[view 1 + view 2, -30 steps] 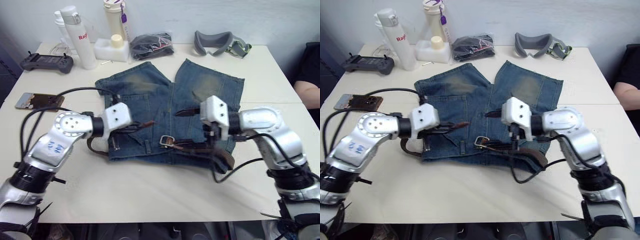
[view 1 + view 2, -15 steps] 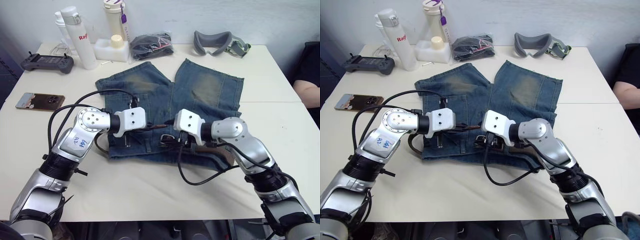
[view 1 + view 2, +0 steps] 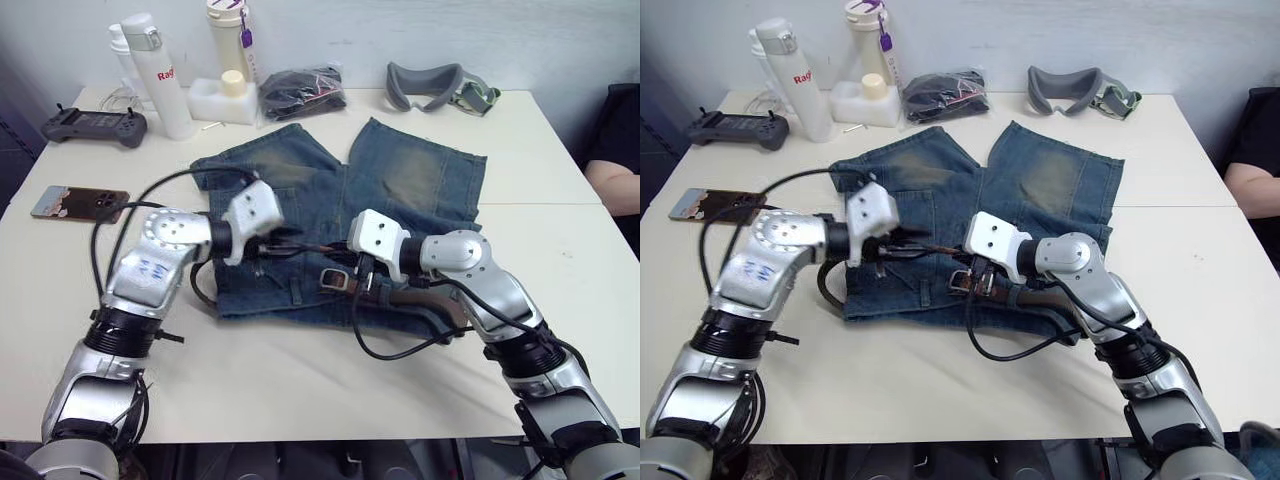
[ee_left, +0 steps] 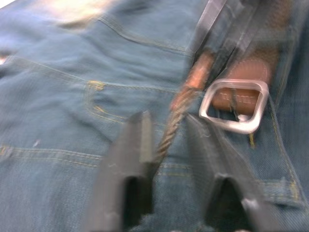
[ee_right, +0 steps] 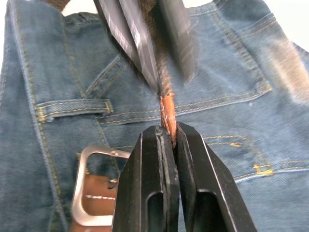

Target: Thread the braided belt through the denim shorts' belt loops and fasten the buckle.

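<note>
A cream-white table [image 3: 300, 380] stands against a pale wall [image 3: 350, 30], evenly lit.

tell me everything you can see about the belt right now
The belt is a dark brown braided strap lying along the waistband of the denim shorts. Its silver buckle rests flat on the denim. The smooth tan tip is pinched by the right gripper, while the left gripper straddles the braid behind it.
</note>
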